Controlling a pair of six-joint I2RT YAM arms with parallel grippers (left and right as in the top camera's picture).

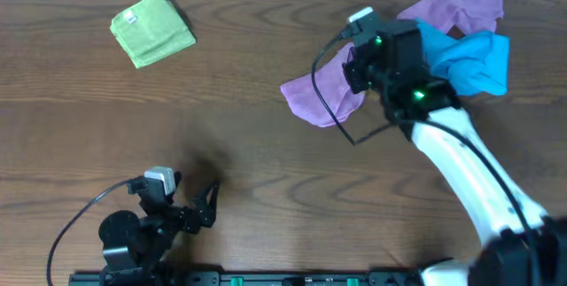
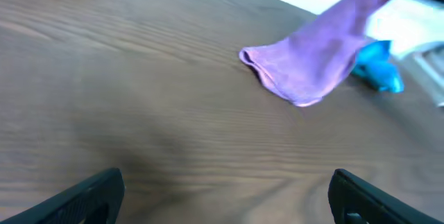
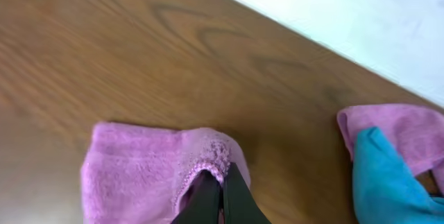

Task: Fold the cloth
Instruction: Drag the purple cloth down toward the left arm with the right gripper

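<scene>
Nearest, the left end effector [image 2: 227, 177] points out over the brown wood-grain bench [image 1: 266, 171]. Its dark fingers are spread wide with nothing between them. It is well apart from the bright blue cloth [image 1: 478, 60], to its near left, and that arm is folded back close to its base.

Farther in, just left of the blue cloth, is the cloth [image 1: 312, 91]. It is lilac, soft and nappy, and rumpled; its rounded lower edge rests on the bench and its upper part is drawn up. The right end effector [image 3: 223, 179] has its fingers closed on a pinch of the cloth's stitched edge. The white right arm reaches out long, with the wrist bent down.

A second purple cloth [image 1: 452, 10] lies crumpled under and beyond the blue cloth, touching it. Far left of the blue cloth sits a squarish folded lime-green cloth [image 1: 152, 29].
</scene>
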